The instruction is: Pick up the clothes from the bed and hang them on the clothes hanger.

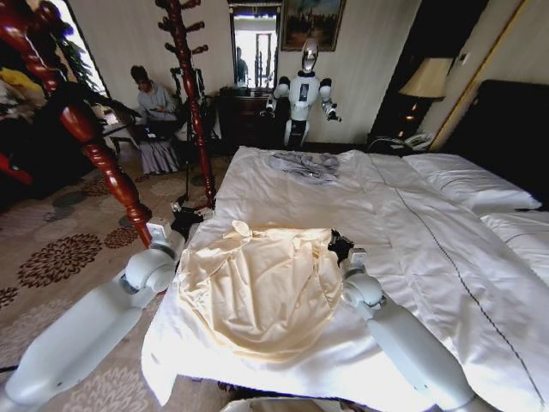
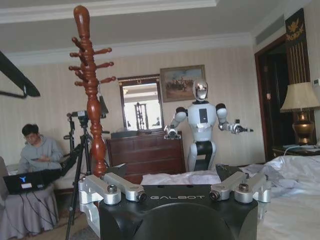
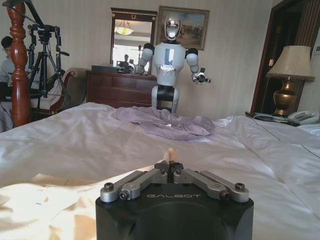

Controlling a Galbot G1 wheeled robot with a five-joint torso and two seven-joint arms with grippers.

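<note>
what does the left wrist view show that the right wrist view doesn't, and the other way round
Left wrist only: the left pincer, fingers spread open beside the bed, and the black clothes hanger hanging up high.

Right wrist only: the right pincer, fingertips closed on a pinch of the cream T-shirt, plus the grey garment lying farther up the bed and a telephone.

Both: the white humanoid robot, dresser, mirror, painting, lamp, wooden coat stand and tripod.

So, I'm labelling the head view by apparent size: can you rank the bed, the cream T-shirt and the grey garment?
1. Bed, largest.
2. Cream T-shirt.
3. Grey garment, smallest, though it lies farther from the camera, so its true size against the shirt is unsure.
</note>
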